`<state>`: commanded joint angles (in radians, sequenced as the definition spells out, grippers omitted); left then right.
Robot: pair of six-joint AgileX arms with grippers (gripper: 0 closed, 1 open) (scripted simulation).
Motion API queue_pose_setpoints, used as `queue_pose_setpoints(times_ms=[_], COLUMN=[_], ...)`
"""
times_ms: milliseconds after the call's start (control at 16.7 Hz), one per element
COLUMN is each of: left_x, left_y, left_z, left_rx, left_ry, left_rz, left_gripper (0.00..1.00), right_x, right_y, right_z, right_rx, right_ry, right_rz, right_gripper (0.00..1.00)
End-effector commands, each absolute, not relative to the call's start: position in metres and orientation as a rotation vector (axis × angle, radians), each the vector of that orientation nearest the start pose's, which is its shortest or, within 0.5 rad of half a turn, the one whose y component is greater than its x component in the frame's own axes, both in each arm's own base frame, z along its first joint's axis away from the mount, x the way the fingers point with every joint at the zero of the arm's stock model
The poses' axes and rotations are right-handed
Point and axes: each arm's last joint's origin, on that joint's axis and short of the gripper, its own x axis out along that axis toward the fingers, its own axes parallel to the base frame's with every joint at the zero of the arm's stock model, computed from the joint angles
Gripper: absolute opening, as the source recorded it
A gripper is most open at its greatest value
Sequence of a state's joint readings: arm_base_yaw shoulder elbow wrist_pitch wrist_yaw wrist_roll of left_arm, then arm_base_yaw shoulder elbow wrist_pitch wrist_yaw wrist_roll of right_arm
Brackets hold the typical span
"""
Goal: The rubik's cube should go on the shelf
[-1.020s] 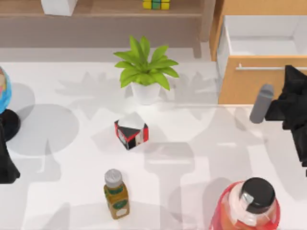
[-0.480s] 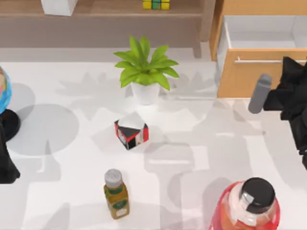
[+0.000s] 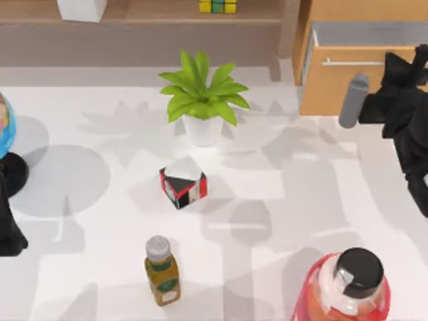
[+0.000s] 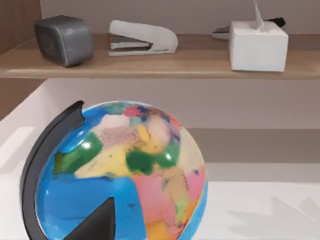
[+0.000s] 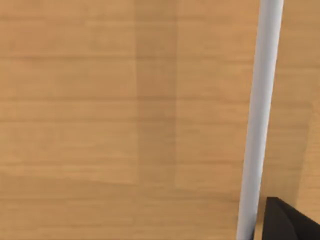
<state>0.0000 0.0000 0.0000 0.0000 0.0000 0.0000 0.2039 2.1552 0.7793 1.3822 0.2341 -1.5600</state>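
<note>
- A white table (image 3: pixel 281 200) takes up most of the top view, with the shelf (image 3: pixel 147 13) along the upper edge.
- The rubik's cube (image 3: pixel 218 6) sits on the shelf, top centre.
- The right gripper (image 3: pixel 404 100) is at the upper right, against the orange-wood drawer (image 3: pixel 334 87); whether its jaws are apart or together cannot be told.
- The left arm (image 3: pixel 8 221) is parked at the left edge beside a globe (image 4: pixel 120 170).
- No label is readable on the bottle (image 3: pixel 162 271), lower centre.

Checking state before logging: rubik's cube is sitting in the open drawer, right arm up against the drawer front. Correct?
Not quite. The rubik's cube sits on the shelf, not in the drawer; the top view shows it at the back, above the plant. The right arm is indeed against the drawer front, as the top and right wrist views show.
</note>
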Motion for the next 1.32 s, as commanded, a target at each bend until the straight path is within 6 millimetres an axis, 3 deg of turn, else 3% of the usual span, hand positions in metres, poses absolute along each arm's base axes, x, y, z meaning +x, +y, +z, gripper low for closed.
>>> queue_pose_setpoints(times_ms=[480, 1020, 1320], left_x=[0.106, 0.106, 0.106], left_y=[-0.001, -0.001, -0.001], left_z=[0.160, 0.160, 0.160], left_rx=[0.000, 0.000, 0.000], left_ry=[0.000, 0.000, 0.000], left_rz=[0.000, 0.000, 0.000], left_gripper=[1.00, 1.00, 1.00], right_x=[0.380, 0.438, 0.440], right_y=[0.073, 0.073, 0.073], right_z=[0.093, 0.093, 0.093], right_rx=[-1.572, -1.572, -1.572], right_ry=[-0.012, -0.012, -0.011], right_rz=[-0.013, -0.013, -0.013], right_gripper=[0.00, 0.00, 0.00])
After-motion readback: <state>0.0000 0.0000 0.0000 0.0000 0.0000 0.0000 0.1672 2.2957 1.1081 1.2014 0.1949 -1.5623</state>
